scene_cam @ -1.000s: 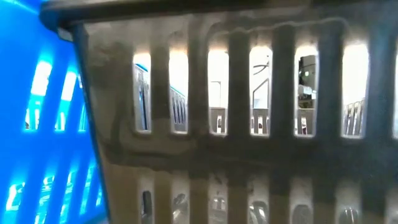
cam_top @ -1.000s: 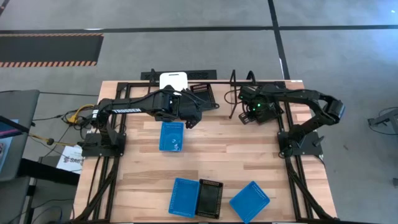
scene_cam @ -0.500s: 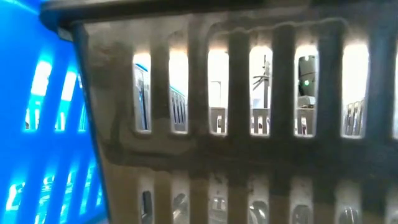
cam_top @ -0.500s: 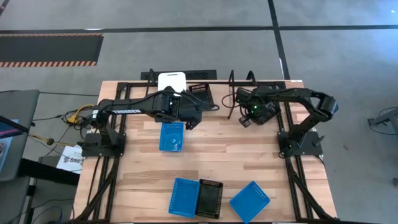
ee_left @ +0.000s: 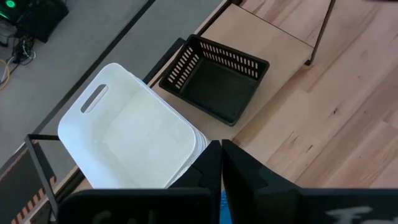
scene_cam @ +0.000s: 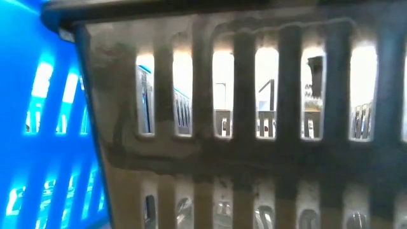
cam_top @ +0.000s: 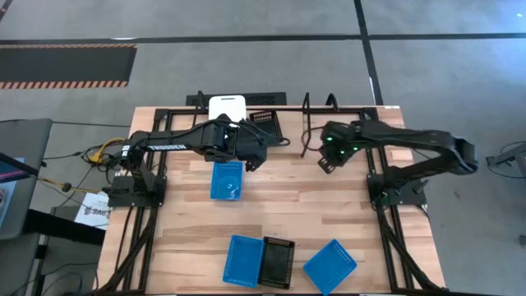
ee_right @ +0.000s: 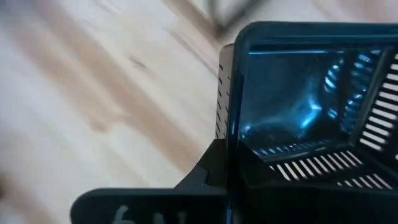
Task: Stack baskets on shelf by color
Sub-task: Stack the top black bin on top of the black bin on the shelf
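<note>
The shelf (cam_top: 308, 105) is a black wire rack along the table's far edge. On its left part sit a white basket (cam_top: 229, 107) (ee_left: 134, 143) and a small black basket (cam_top: 265, 123) (ee_left: 217, 81). My left gripper (cam_top: 249, 159) (ee_left: 221, 146) is shut just near of them, over the far edge of a blue basket (cam_top: 226, 181). My right gripper (cam_top: 327, 160) (ee_right: 229, 163) hovers near the rack's upright loops. It is shut on a dark basket with a bluish sheen (ee_right: 298, 106). My left gripper is empty, high above the blue basket, slanting down from the table's left. The gripper doesn't touch the basket. The basket rests on the table below the fingers, toward the near side. My right gripper pinches the dark basket's rim (ee_right: 227, 124) between its two fingers, coming steeply from above. One finger (ee_right: 208, 171) is outside the wall and the other is inside. The basket is clear of the wood below.
Two more blue baskets (cam_top: 243, 261) (cam_top: 330, 265) and a black one (cam_top: 277, 262) lie near the table's front edge. A black basket (scene_cam: 254, 146) and a blue one (scene_cam: 38, 127) fill the low view. Bare wood lies between the arms.
My right gripper has risen and drawn a little away from the shelf toward the table's near edge, and its elbow has swung out toward the right edge. My left gripper and the blue basket have kept still.
</note>
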Robot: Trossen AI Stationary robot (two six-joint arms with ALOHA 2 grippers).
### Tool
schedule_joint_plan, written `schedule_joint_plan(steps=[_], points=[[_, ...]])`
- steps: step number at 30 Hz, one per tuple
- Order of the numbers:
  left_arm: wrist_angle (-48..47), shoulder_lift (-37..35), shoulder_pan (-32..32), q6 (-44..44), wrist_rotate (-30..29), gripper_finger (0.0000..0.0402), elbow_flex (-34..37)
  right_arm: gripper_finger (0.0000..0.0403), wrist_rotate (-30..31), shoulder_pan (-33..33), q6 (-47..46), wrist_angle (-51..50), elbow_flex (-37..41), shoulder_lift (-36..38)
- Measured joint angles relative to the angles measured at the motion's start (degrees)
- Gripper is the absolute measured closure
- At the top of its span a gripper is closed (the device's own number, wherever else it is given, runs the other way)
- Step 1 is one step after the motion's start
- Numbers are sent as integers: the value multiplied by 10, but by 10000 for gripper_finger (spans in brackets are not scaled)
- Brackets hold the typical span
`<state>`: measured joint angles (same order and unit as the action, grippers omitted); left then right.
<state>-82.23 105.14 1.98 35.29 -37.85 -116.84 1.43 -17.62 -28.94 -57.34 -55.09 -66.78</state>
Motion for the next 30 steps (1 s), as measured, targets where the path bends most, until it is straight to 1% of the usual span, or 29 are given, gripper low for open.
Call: schedule_joint_plan(steps=[4,6,9,12,16,19,22,26,30], points=[[5,0,0,0,0,401,0,399,-1,48,-12,-1,-60,69],[8,0,0,0,0,401,0,399,1,66,-8,5,-99,92],[8,0,0,0,0,401,0,399,7,84,37,23,-162,111],[7,0,0,-3,0,401,0,399,7,85,109,38,-235,107],[3,0,1,-18,-7,401,0,400,-7,71,198,33,-340,69],[-29,-1,2,-10,-25,401,-8,400,-48,55,261,15,-411,23],[-77,-2,4,22,-42,401,-26,400,-86,39,313,-14,-469,-29],[-79,-15,21,22,-53,401,-34,400,-114,8,369,-70,-525,-106],[-78,-47,50,22,-81,401,-37,400,-145,-31,416,-99,-553,-168]])
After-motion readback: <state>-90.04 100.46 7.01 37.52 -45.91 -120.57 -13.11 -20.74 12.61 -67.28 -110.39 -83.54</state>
